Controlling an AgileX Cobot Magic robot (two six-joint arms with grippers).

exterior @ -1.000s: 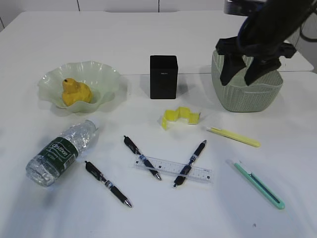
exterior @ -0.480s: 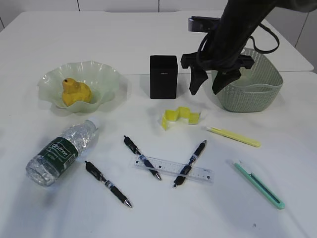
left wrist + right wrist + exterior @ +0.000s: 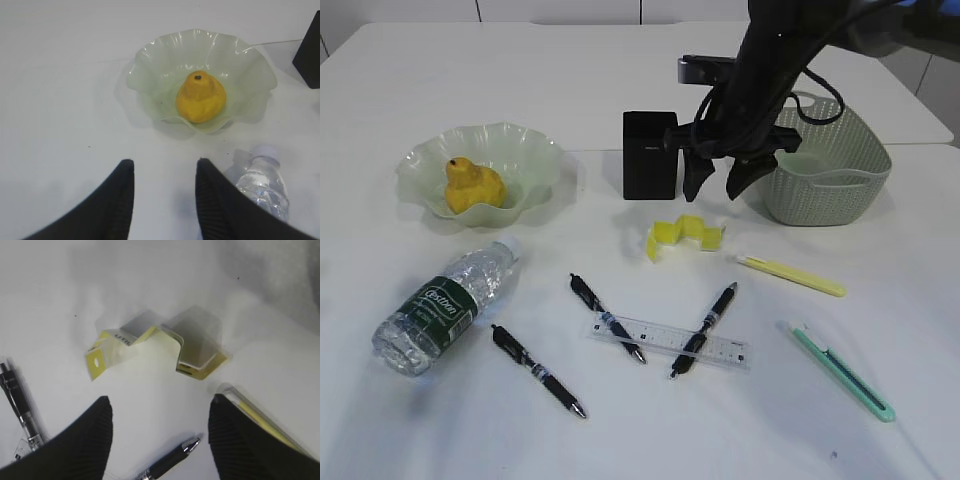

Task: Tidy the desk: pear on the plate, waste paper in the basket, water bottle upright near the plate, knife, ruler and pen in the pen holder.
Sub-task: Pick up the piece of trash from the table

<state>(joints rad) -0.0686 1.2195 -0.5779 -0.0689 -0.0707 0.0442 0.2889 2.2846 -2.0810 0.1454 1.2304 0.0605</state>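
The right gripper (image 3: 725, 187) hangs with its jaws spread apart and nothing between them, above the desk (image 3: 470, 420), just over the waste paper (image 3: 684, 236). In the right wrist view the two dark fingers (image 3: 82, 440) stand on both sides of the bottom edge, and the yellow zigzag strip (image 3: 157, 347) stands on its edge on the white surface ahead of them, not touched.

The left gripper (image 3: 164, 197) is also spread and empty. It hovers over bare tabletop in front of the plate (image 3: 150, 60).

The pear (image 3: 472, 185) sits inside the pale green plate (image 3: 535, 150), at the left side of the desk. The water bottle (image 3: 445, 305) lies on its side, near the plate and in front of it, with its white cap toward the plate.

Behind the waste paper stands the pen holder (image 3: 650, 155), upright, and the basket (image 3: 835, 175) is to its right, partly behind the right arm.

In front of the paper lies the ruler (image 3: 665, 341), flat, with two black pens (image 3: 704, 329) resting across it. A third black pen (image 3: 538, 370) lies apart, near the bottle. A yellow knife (image 3: 792, 275) lies to the right of the paper, and a green knife (image 3: 842, 371) lies closer to the front right corner.
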